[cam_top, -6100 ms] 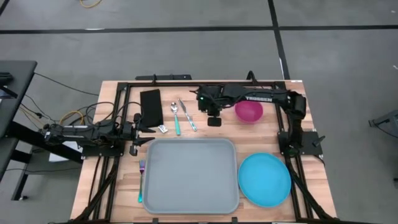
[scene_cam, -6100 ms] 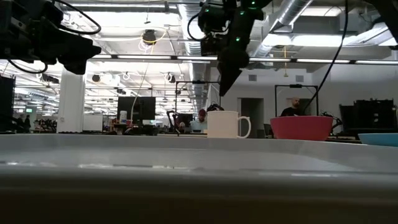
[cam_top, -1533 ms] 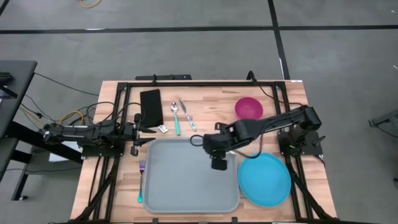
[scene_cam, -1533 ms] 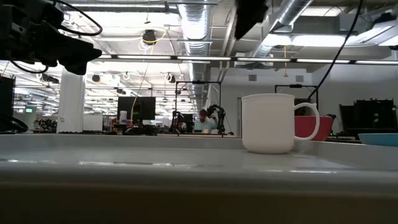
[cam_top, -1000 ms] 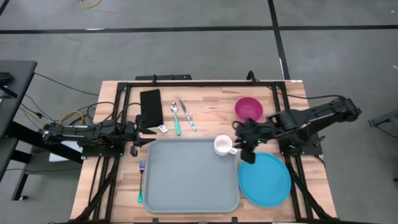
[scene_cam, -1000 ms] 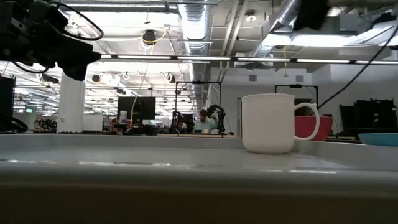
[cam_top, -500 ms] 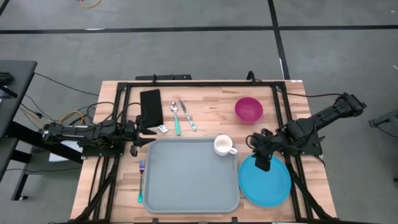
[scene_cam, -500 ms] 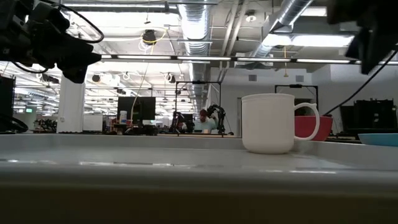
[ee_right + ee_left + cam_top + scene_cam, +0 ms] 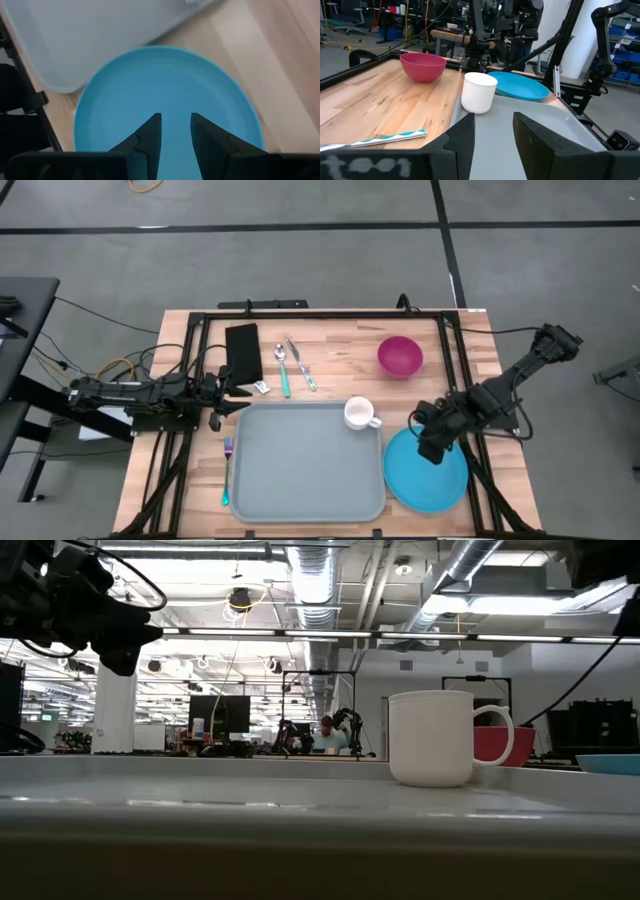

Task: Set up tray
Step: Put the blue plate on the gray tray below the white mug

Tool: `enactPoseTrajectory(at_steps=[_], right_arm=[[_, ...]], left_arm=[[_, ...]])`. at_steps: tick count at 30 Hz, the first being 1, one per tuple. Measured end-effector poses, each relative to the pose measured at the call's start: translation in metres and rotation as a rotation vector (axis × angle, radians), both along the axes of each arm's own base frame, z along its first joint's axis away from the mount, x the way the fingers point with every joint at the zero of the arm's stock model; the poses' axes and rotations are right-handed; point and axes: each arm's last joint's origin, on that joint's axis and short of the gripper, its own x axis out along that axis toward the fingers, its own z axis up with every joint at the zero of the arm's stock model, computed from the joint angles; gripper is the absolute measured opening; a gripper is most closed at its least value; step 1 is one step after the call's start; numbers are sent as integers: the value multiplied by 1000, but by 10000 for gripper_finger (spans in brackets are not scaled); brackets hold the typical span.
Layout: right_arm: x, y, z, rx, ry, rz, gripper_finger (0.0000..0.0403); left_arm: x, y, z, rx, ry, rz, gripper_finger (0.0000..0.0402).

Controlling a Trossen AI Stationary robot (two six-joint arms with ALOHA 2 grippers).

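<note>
On the wooden table (image 9: 330, 365), as seen from above: the items below are laid out.
Tray (image 9: 300, 465): a large grey-blue rectangular tray with a raised rim is set at the front centre of the table, between the fork and the blue plate.
Mug (image 9: 358, 414): 1 white mug is stood upright in the tray's far right corner, its handle turned toward the plate.
Blue plate (image 9: 432, 480): a round plate is placed just beside the tray's right edge, directly on the wood.
Right gripper (image 9: 430, 442): it is held above the plate's far part; in the right wrist view its 2 fingers (image 9: 150, 132) are seen a narrow gap apart with nothing between them.
Left gripper (image 9: 238, 385): it is kept well above the table's left side, near the tray's far left corner; in its own wrist view the 2 fingers (image 9: 462, 145) are seen parted and empty.
Pink bowl (image 9: 400, 356): it is set at the far right of the table, well apart from the tray.
Cutlery: a spoon (image 9: 283, 368) and a knife (image 9: 302, 365) with teal handles are laid side by side behind the tray; a fork (image 9: 227, 470) is laid along the tray's left edge.
Black rectangular object (image 9: 243, 351): it is laid flat to the left of the spoon.
</note>
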Motion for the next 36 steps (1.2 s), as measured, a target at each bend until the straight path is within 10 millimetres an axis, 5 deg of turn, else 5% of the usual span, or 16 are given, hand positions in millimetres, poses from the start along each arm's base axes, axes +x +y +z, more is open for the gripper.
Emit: enactPoseTrajectory(at_steps=[18, 26, 36], right_arm=[[-25, 17, -26, 83, 133, -279, 98], [-40, 3, -30, -41, 268, -485, 98], [-35, 7, -29, 45, 285, -510, 97]], left_arm=[[0, 1, 0, 4, -2, 19, 122], [0, 1, 0, 37, -6, 36, 122], [0, 1, 1, 55, -6, 35, 122]])
